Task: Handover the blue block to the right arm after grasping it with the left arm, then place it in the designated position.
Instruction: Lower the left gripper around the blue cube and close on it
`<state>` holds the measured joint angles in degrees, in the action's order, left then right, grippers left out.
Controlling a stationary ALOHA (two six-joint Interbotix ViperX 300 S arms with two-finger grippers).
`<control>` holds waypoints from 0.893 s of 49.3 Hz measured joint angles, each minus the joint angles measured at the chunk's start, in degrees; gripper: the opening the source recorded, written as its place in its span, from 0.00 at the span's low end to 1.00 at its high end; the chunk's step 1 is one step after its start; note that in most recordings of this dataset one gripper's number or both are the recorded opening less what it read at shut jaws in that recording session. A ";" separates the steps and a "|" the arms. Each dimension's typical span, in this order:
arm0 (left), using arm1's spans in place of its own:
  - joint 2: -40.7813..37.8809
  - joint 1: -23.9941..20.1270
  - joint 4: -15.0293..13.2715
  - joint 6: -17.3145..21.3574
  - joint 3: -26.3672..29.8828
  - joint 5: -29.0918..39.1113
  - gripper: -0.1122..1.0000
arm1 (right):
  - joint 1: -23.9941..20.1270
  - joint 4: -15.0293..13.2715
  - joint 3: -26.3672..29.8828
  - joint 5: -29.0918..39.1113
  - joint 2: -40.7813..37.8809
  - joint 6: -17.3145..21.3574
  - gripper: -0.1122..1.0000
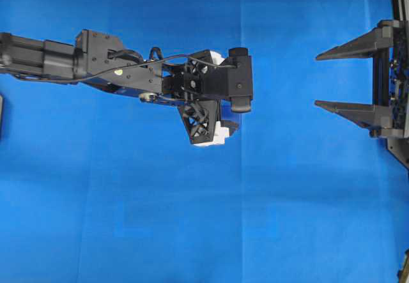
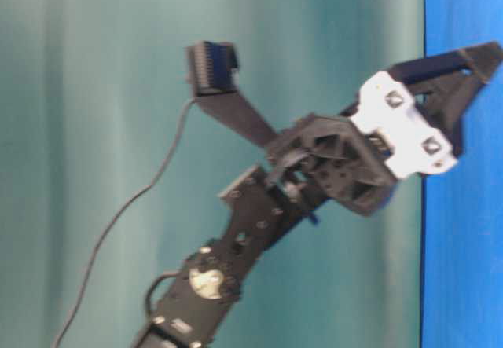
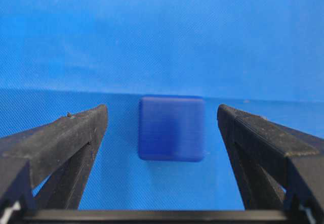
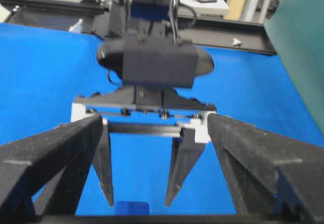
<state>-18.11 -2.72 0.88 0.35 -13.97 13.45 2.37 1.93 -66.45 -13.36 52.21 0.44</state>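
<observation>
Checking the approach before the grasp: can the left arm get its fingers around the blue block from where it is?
Probably yes. The left gripper is open, and the blue block sits on the cloth between its fingers, with a gap on each side. Nothing lies between them.

left tool (image 4: 137,196) spread, pointing down; right tool (image 1: 317,80) spread
</observation>
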 measured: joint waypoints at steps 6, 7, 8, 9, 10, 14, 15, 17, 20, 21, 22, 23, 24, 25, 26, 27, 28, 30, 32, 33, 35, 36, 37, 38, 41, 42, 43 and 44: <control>-1.58 -0.26 0.09 -0.09 -0.35 -1.41 0.93 | -0.09 0.00 0.00 0.00 -0.09 -0.09 0.98; -1.93 -0.26 0.09 -0.09 -0.35 -1.58 0.93 | -0.09 0.00 0.00 0.00 -0.09 0.00 0.98; -2.11 -0.35 0.09 -0.09 -0.35 -1.67 0.93 | -0.09 0.00 0.00 0.00 -0.09 0.00 0.98; -2.37 -0.26 0.09 -0.09 -0.35 -1.67 0.93 | -0.09 0.00 0.00 0.00 -0.09 0.00 0.98; -2.55 -0.26 0.09 -0.09 -0.35 -1.76 0.93 | 0.00 0.00 0.00 0.00 -0.09 0.00 0.98; -3.25 -0.26 0.00 0.00 -0.35 -1.85 0.93 | -0.09 0.00 0.00 0.00 0.00 0.00 0.98; -3.43 -0.26 0.00 -0.18 -0.35 -1.93 0.93 | -0.09 0.00 0.00 0.00 -0.09 0.00 0.98; -3.78 -0.26 0.09 -0.53 -0.35 -2.11 0.93 | -0.09 0.00 0.00 0.00 -0.09 0.00 0.98; -4.39 -0.18 0.00 -0.44 -0.35 -2.37 0.93 | -0.09 0.00 0.00 0.09 -0.09 0.00 0.98; -4.57 -0.18 0.09 -0.53 -0.35 -2.46 0.93 | 0.00 0.00 0.00 0.00 -0.09 0.00 0.98; -4.75 -0.18 0.00 -0.53 -0.35 -2.46 0.93 | -0.09 0.00 0.00 0.00 -0.09 0.00 0.98; -5.01 -0.09 0.00 -0.53 -0.35 -2.55 0.93 | 0.00 0.00 0.00 0.00 -0.09 0.00 0.98; -5.36 -0.09 0.09 -0.53 -0.35 -2.64 0.93 | 0.00 -0.09 0.00 0.00 -0.09 0.00 0.98; -5.63 -0.09 0.00 -0.44 -0.35 -2.72 0.93 | 0.00 0.00 0.00 0.00 -0.18 0.00 0.98; -5.80 -0.09 0.09 -0.53 -0.35 -2.81 0.93 | 0.00 0.00 0.00 0.00 -0.18 0.00 0.98; -6.06 -0.09 0.00 -0.70 -0.35 -2.99 0.93 | 0.00 0.00 0.00 0.00 -0.18 0.00 0.98; -6.24 -0.09 0.09 -0.79 -0.35 -3.08 0.93 | 0.00 0.00 -0.09 0.00 -0.26 0.00 0.98; -6.68 -0.09 0.00 -0.88 -0.35 -3.34 0.93 | 0.00 0.00 0.00 0.00 -0.26 0.00 0.98; -7.03 -0.09 0.00 -0.88 -0.35 -3.52 0.93 | 0.00 0.00 0.00 0.00 -0.26 0.00 0.98; -7.29 -0.09 0.09 -0.88 -0.35 -3.60 0.93 | -0.09 0.00 0.00 0.00 -0.26 0.00 0.98; -7.47 -0.09 0.00 -0.62 -0.35 -3.78 0.93 | 0.00 0.00 0.00 0.00 -0.26 0.00 0.98; -7.56 -0.09 0.09 -0.70 -0.35 -3.87 0.93 | 0.00 0.00 0.00 0.00 -0.26 0.00 0.98; -7.56 -0.09 0.09 -0.88 -0.35 -3.87 0.93 | 0.00 0.00 0.00 0.00 -0.26 0.00 0.98; -7.47 -0.09 0.09 -0.88 -0.35 -3.96 0.93 | 0.00 0.00 0.00 0.00 -0.26 0.00 0.98; -7.47 -0.09 0.00 -0.88 -0.35 -4.04 0.93 | 0.00 0.00 0.00 0.09 -0.26 0.00 0.98; -7.47 -0.09 0.00 -0.88 -0.35 -4.04 0.93 | 0.00 0.00 0.00 0.00 -0.26 0.00 0.98; -7.56 0.00 0.09 -0.88 -0.35 -4.04 0.93 | 0.00 0.00 0.00 0.00 -0.26 0.00 0.98; -7.47 -0.09 0.09 -0.88 -0.35 -4.04 0.93 | 0.00 0.00 -0.09 0.09 -0.26 0.00 0.98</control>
<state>-25.58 -2.81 0.97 -0.53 -14.33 9.40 2.37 1.93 -66.53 -13.27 51.94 0.44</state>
